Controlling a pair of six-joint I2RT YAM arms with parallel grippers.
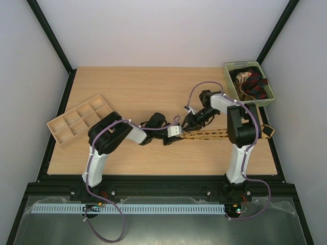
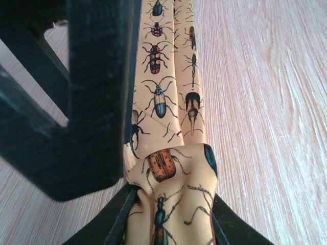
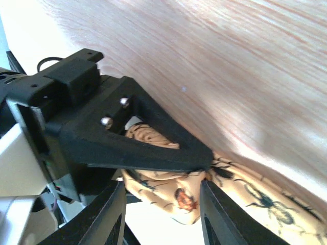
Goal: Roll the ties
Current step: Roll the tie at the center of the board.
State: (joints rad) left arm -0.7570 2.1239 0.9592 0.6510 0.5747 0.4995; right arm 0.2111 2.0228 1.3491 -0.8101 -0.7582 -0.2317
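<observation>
Left wrist view: my left pincer [image 2: 171,204] is clamped on the tie [image 2: 163,97] at its fold; my right pincer [image 3: 162,191] seemingly pinches it too.

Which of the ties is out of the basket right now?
The tan-yellow tie with the beetle print: it lies stretched across the table, while the dark red and black ones are heaped in the green basket.

A long, narrow tan-yellow fabric necktie [image 1: 209,135] printed with dark beetles lies flat as a strip across the right-centre of the overhead frame. Its left end is bunched into a loose roll [image 2: 171,176]. At upper right, dark red, black and cream patterned ties [image 1: 249,82] lie heaped.
</observation>
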